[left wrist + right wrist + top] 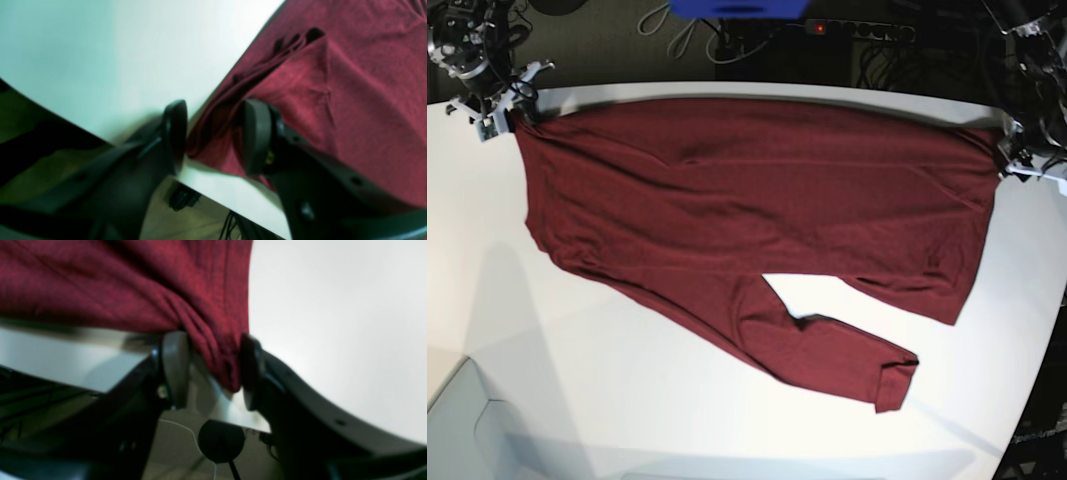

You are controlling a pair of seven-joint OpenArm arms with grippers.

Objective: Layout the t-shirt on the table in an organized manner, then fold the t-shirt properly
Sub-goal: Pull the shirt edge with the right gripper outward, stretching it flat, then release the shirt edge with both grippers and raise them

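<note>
The dark maroon t-shirt lies spread wide across the white table, its far edge along the table's back rim. One long sleeve runs toward the front right. My right gripper is at the shirt's far left corner. In the right wrist view its jaws stand apart with a bunched fold of cloth between them, touching one finger only. My left gripper is at the far right corner. In the left wrist view it is open around the shirt's corner, which rests on the table.
The table's back edge runs just behind both grippers, with dark floor, cables and a power strip beyond it. A blue object sits at the top of the base view. A black round object hangs below the table edge.
</note>
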